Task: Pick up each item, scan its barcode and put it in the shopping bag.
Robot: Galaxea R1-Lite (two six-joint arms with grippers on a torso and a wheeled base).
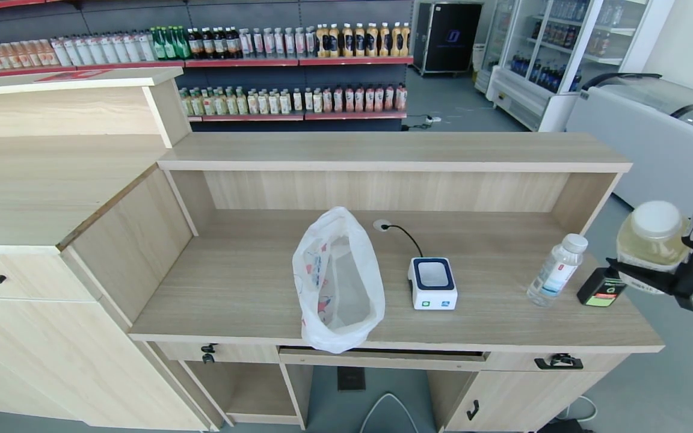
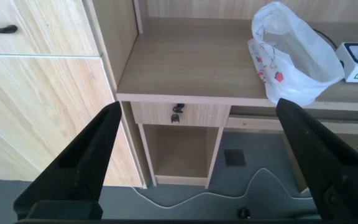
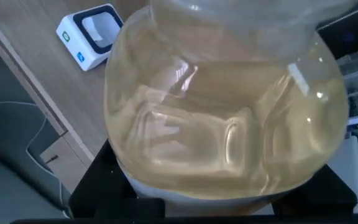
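My right gripper (image 1: 644,269) is shut on a bottle of pale yellow drink with a white cap (image 1: 651,236), held in the air just off the counter's right end. Close up, the yellow bottle (image 3: 229,112) sits between the fingers. A clear water bottle (image 1: 556,270) and a small dark box (image 1: 601,288) stand on the counter's right part. The white barcode scanner (image 1: 432,282) sits mid-counter, also in the right wrist view (image 3: 94,34). The open white shopping bag (image 1: 337,282) lies left of it. My left gripper (image 2: 197,162) hangs open, low in front of the counter's left end, holding nothing.
The wooden counter (image 1: 232,300) has a raised back shelf (image 1: 394,150) and a taller cabinet (image 1: 40,180) on the left. A cable (image 1: 403,233) runs from the scanner to a hole. Drink shelves and freezers stand behind. Drawers and an open recess (image 2: 179,149) lie under the counter.
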